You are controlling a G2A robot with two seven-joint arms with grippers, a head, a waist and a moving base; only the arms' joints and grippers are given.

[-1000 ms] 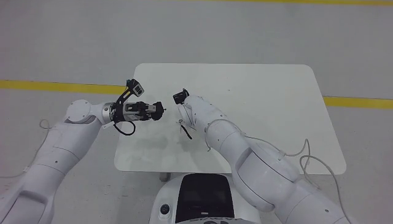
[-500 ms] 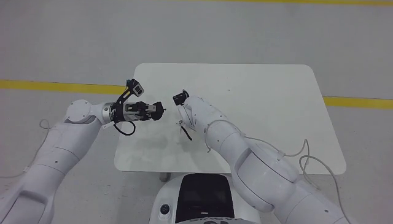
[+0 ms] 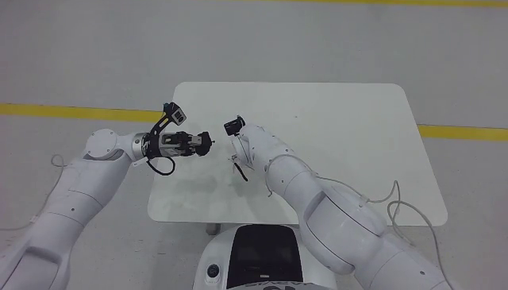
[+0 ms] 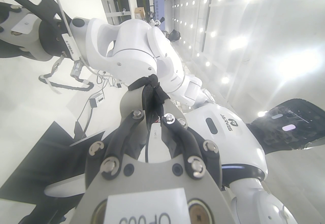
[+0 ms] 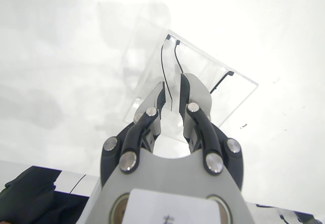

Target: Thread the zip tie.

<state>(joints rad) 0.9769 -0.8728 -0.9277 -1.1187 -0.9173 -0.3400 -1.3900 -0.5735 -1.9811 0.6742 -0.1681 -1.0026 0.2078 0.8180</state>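
Pinching zip tie point(image 4: 146, 146) lengthwise along left fingers point(image 4: 130, 103).

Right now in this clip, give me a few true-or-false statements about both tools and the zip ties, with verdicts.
1. The right tool has its fingers apart. True.
2. The clear plastic tray holds one red zip tie. False: it holds several thin black zip ties.
3. The left tool is wide open. False: it is shut on a single black zip tie.
4. Both tools hang close together over the white table. True.
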